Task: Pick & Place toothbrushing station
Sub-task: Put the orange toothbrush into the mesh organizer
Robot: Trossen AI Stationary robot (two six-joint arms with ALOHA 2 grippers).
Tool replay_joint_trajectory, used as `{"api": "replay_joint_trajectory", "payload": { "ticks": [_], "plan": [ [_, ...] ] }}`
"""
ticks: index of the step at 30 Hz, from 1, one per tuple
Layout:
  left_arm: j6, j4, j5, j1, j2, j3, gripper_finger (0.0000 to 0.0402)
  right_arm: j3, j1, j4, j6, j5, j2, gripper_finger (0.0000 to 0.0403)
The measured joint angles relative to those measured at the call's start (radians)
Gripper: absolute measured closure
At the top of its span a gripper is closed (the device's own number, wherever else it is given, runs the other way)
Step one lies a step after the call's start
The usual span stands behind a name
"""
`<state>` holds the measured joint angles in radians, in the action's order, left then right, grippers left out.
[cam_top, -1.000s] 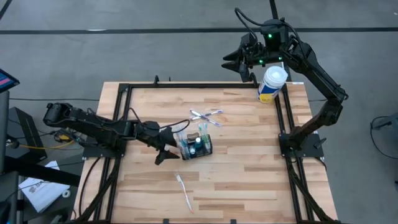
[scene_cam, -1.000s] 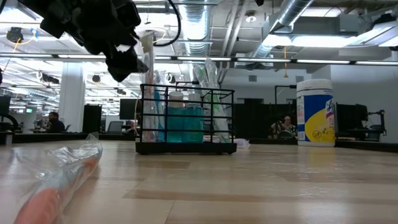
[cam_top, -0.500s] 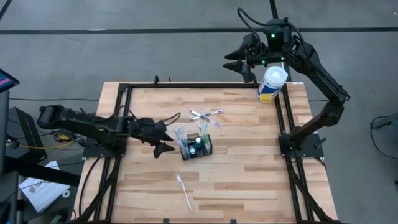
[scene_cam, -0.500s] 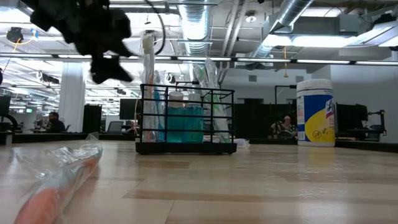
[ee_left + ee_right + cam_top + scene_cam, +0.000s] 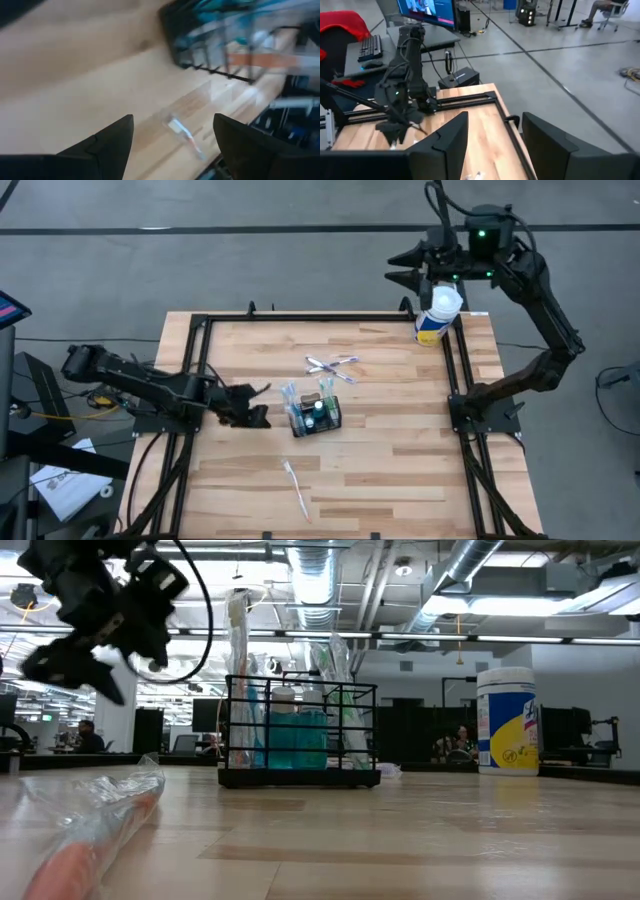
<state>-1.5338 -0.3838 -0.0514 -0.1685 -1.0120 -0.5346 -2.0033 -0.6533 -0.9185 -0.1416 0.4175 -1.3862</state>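
The toothbrushing station (image 5: 316, 416) is sitting mid-table. The left gripper (image 5: 252, 417), fingers spread wide and empty, is hovering at its nine o'clock. The right gripper (image 5: 405, 266), parted and empty, is waiting off-table at twelve. Best approach: straddle one mesh wall squarely.

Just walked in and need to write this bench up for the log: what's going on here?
Nothing is being held right now. The left gripper hangs open beside the black wire basket, apart from it; the basket stands upright mid-table with toothbrushes and a teal bottle in it. The right gripper is open, raised past the far edge near the wipes tub. Wrapped toothbrushes lie loose on the table, one nearer the front, others behind the basket.
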Motion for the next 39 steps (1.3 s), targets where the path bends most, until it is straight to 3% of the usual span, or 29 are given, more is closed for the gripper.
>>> {"api": "replay_joint_trajectory", "payload": {
  "ticks": [6, 13, 19, 25, 32, 39],
  "plan": [
    [-0.322, 0.217, 0.005, -0.117, -0.162, 0.0, 0.0133, 0.0, -0.032, -0.044, -0.08, 0.0, 0.029, 0.0224],
    [-0.565, 0.362, 0.143, -0.216, -0.307, 0.0, 0.0133, 0.0, -0.096, -0.115, -0.19, 0.072, 0.045, 0.0219],
    [-0.598, 0.419, 0.171, -0.24, -0.33, -0.003, 0.0133, 0.0, -0.149, -0.126, -0.204, 0.159, 0.053, 0.0219],
    [-0.618, 0.418, 0.212, -0.252, -0.35, -0.029, 0.0133, 0.0, -0.162, -0.121, -0.165, 0.181, 0.067, 0.0225],
    [-0.63, 0.435, 0.125, -0.251, -0.421, -0.029, 0.0133, 0.0, -0.159, -0.089, -0.136, 0.181, 0.062, 0.0226],
    [-0.669, 0.453, 0.119, -0.251, -0.46, -0.029, 0.0133, 0.0, -0.159, -0.075, -0.112, 0.185, 0.06, 0.0228]
  ]
}}
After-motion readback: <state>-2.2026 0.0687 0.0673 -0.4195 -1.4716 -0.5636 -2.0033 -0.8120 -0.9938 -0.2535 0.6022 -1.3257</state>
